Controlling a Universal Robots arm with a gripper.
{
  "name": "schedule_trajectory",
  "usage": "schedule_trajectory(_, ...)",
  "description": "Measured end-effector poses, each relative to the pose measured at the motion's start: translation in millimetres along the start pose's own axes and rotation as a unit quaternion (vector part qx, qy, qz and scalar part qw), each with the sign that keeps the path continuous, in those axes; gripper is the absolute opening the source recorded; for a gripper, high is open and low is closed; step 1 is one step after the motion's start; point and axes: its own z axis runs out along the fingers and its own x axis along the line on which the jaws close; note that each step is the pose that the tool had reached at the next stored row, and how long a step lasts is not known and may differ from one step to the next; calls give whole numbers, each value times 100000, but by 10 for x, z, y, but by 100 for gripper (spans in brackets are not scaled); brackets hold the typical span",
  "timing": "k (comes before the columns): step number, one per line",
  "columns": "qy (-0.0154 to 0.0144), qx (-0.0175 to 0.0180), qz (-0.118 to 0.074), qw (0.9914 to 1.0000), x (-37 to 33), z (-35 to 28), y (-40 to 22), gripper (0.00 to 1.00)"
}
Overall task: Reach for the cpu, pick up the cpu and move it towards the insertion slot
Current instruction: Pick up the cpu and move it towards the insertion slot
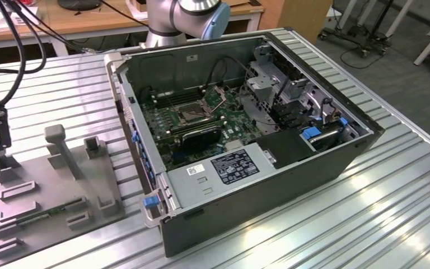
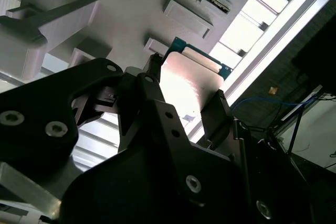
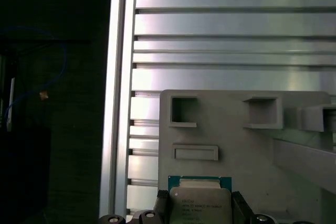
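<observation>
The hand (image 2: 185, 90) is closed on the cpu (image 3: 199, 203), with one dark finger (image 3: 162, 205) against each opposite edge and the silvery lid facing up. In the exterior view it sits at nine o'clock, low over the grey tray (image 1: 47, 193). I cannot tell whether the chip has cleared its recess. From there the insertion slot (image 1: 192, 115) lies toward three o'clock, inside the open computer case (image 1: 275, 185) on the bench (image 1: 394, 218). A good carry, I judge, keeps the chip level, grips its edges evenly and passes high over the case wall.
</observation>
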Motion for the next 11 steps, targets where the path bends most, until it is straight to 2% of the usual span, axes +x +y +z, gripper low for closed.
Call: schedule_trajectory(11,-5,13,0,100000,0,-29,1,55)
